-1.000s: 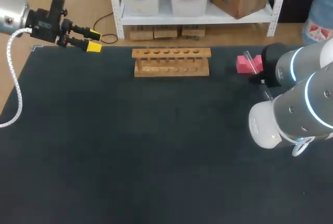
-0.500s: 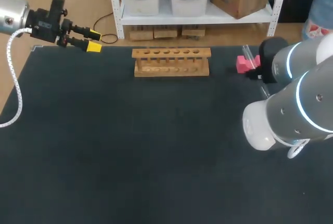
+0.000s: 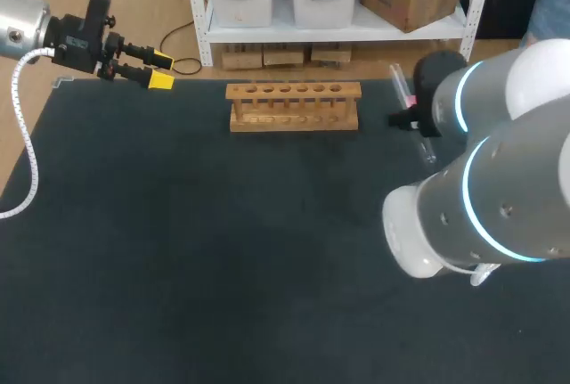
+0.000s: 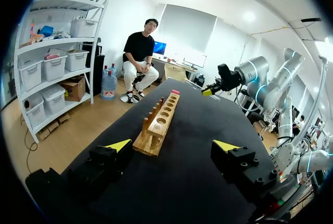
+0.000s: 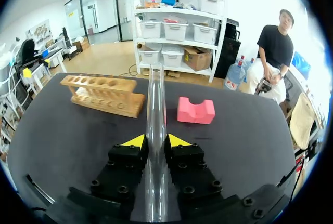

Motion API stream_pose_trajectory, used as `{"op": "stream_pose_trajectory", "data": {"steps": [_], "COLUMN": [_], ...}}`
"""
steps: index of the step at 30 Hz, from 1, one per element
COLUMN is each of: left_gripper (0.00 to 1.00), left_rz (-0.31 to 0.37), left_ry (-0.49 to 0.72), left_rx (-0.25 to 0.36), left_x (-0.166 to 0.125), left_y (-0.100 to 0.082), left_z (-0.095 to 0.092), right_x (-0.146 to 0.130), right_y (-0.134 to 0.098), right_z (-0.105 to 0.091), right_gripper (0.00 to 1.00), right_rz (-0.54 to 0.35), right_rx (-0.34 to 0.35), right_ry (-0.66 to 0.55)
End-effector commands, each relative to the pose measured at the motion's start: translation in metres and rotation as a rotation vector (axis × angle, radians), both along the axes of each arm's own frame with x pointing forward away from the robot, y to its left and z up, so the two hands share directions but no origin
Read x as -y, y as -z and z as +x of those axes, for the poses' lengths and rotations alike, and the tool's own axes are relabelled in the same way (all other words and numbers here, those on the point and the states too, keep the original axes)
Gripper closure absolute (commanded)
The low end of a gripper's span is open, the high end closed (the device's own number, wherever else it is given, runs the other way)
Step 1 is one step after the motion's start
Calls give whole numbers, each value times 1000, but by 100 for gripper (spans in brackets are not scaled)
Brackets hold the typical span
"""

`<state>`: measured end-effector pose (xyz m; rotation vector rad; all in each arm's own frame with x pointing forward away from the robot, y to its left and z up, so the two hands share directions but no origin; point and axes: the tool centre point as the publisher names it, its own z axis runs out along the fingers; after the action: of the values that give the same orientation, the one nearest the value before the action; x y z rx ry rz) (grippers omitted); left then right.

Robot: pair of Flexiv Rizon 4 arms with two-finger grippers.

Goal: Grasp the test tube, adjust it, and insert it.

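My right gripper [image 5: 156,142] is clenched on the clear glass test tube [image 5: 155,94], its yellow tips pressing the glass from both sides. The tube runs out ahead of the fingers and, as far as I can tell, sits clear of the dark table [image 5: 57,146]. Just past it lies the notched pink foam block [image 5: 196,110], and off to one side stands the light wooden rack with its row of holes [image 5: 102,95]. I judge the step in hand to be the adjusting. I would bring the tube upright, line its lower end over one hole and lower it slowly, so the glass neither slips nor knocks the rack's top board. My left gripper [image 4: 174,146] hangs released near the table's far left corner, apart from the rack. In the head view the right arm's bulk covers part of its gripper and most of the block, and only part of the tube shows. I cannot make out which end of the tube is closed.
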<state>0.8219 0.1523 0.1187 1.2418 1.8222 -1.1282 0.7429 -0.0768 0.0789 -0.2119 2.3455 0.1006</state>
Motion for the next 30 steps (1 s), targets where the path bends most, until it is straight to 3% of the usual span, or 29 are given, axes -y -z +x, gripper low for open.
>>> {"op": "stream_pose_trajectory", "data": {"steps": [1,10,20,30], "left_gripper": [0,0,0,0], "left_rz": [-1,-1,-1,-1], "left_ry": [2,2,2,2], "left_rx": [0,0,0,0], "left_x": [0,0,0,0], "left_y": [1,1,1,1], "left_z": [1,1,1,1], "right_x": [-20,-56,-108,-127], "right_y": [-14,-23,-14,0], "right_z": [-7,13,49,52], "right_gripper": [100,100,100,100], "right_rz": [-95,-81,-45,-19], "right_rx": [7,9,7,-31], "right_ry": [79,93,94,104]}}
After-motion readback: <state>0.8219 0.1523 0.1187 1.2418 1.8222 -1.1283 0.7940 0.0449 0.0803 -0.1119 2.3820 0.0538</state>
